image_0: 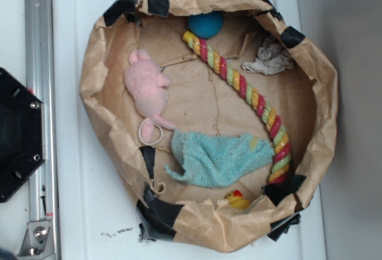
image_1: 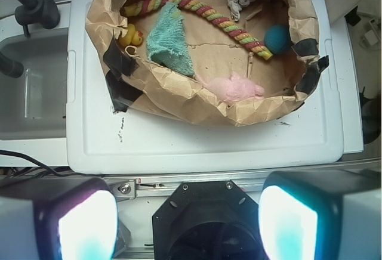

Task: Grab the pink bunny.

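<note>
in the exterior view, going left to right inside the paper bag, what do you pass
bunny → ball → rag. The teal cloth and the rope span too much of the width to place, and the duck falls within the cloth's span.

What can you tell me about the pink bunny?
The pink bunny is a small, pale pink, fuzzy soft toy. It lies flat on the brown paper floor of the paper nest, close to one wall. A thin whitish loop hangs off one end, near the teal cloth. The gripper is far from it, not touching.
</note>
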You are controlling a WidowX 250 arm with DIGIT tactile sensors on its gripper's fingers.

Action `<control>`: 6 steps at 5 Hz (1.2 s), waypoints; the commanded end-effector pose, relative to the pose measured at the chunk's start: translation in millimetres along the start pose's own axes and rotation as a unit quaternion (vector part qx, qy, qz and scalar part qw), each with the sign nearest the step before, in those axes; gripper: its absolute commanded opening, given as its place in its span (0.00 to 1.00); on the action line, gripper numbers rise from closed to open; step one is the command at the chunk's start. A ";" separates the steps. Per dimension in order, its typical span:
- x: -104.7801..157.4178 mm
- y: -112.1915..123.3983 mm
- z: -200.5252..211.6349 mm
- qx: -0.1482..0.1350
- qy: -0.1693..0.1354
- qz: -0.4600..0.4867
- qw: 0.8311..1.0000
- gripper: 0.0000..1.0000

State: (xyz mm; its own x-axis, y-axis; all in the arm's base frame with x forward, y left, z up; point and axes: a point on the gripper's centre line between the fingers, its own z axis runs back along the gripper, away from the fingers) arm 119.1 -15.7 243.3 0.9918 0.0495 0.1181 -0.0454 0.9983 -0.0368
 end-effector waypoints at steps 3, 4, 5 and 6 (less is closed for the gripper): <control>93.8 4.2 -54.2 0.101 -0.037 0.208 0.972 1.00; 137.7 22.6 -91.5 0.138 -0.022 0.320 0.937 1.00; 137.7 22.6 -91.5 0.138 -0.022 0.320 0.937 1.00; 137.7 22.6 -91.5 0.138 -0.022 0.320 0.937 1.00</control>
State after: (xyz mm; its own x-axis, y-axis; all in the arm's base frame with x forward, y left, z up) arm 263.9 -3.4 152.0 0.7703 0.6166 0.1624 -0.6376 0.7472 0.1874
